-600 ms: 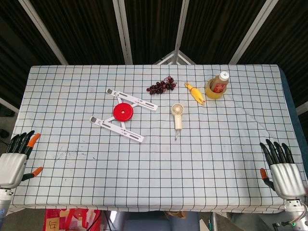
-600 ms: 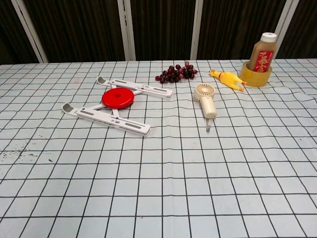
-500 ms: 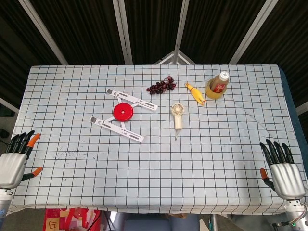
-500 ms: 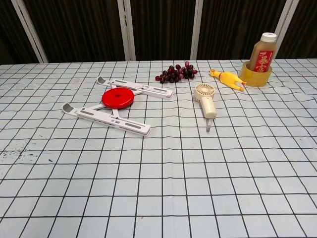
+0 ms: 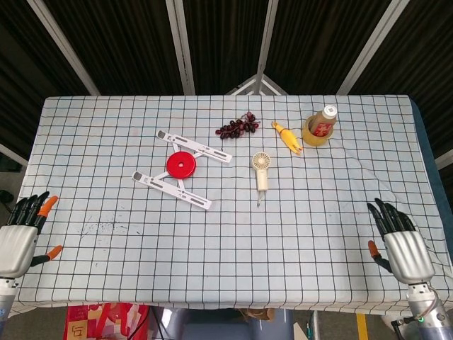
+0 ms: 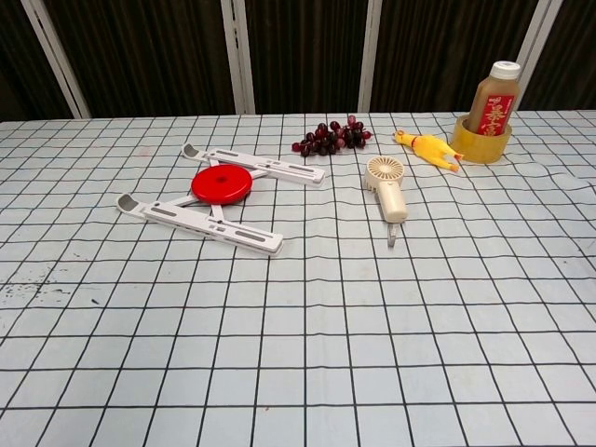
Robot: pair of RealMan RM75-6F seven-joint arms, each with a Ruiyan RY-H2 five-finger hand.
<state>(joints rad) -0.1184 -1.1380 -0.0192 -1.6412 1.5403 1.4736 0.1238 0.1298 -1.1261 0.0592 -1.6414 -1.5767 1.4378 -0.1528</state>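
My left hand (image 5: 20, 237) hovers at the table's near left corner, fingers spread and holding nothing. My right hand (image 5: 402, 244) is at the near right corner, also spread and empty. Neither hand shows in the chest view. Far from both, mid-table, lie a white folding stand with a red disc (image 5: 181, 167) (image 6: 221, 183), a small cream handheld fan (image 5: 261, 170) (image 6: 386, 189), a bunch of dark grapes (image 5: 238, 127) (image 6: 331, 136), a yellow rubber chicken (image 5: 287, 137) (image 6: 428, 148) and a brown drink bottle (image 5: 325, 121) (image 6: 493, 99) standing inside a yellow tape roll (image 5: 316, 134) (image 6: 480, 144).
A white checked cloth (image 5: 226, 262) covers the table. Dark marks stain the cloth near the left front (image 5: 99, 227). Metal frame bars and dark curtains stand behind the far edge. A red box (image 5: 102, 324) shows below the front edge.
My right hand has shifted left over the table's near right corner. The left hand and all objects have stayed put.
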